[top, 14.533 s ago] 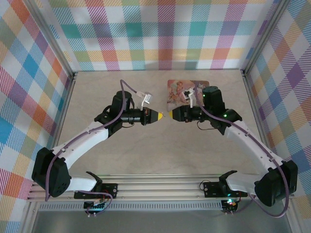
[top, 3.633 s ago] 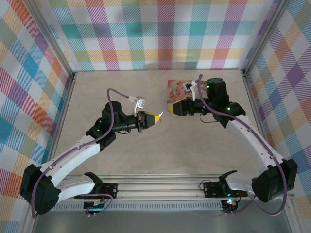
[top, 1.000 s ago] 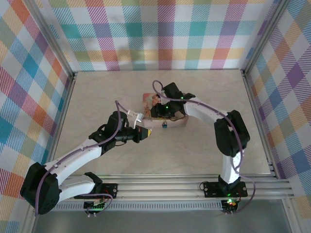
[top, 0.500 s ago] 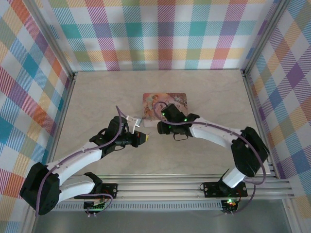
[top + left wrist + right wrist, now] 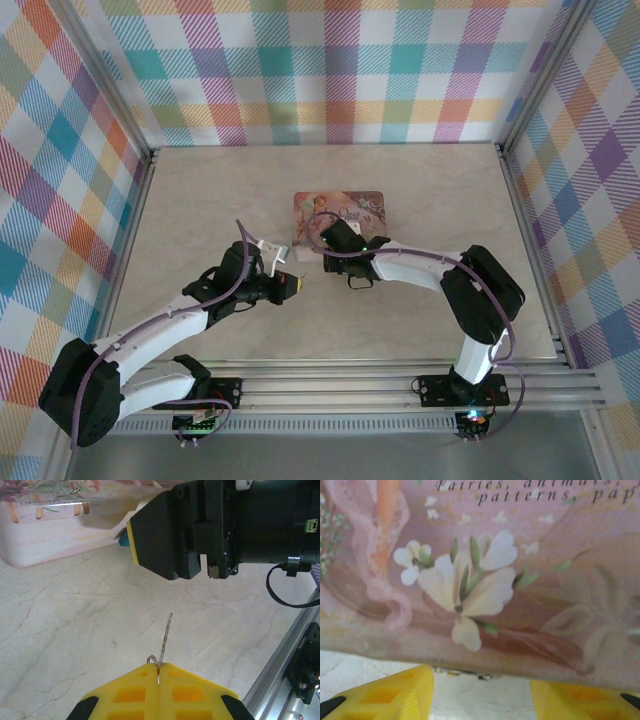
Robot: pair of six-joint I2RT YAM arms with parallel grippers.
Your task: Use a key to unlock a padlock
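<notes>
Padlock: tiny; a bluish bit of it (image 5: 122, 541) shows at the near foot of the pink tin (image 5: 345, 205), just beside the right claw's tip.
Handling: likely stiff, light metal that could skid on the smooth desk (image 5: 200, 200); best pinched across its body, keyhole left free.
Right claw (image 5: 480, 690): fingers apart, facing the tin.
Left claw (image 5: 158, 669): together on the key (image 5: 167, 630).
Change: a second ago the padlock lay bare at the tin's near edge; the right claw has since moved over it.
</notes>
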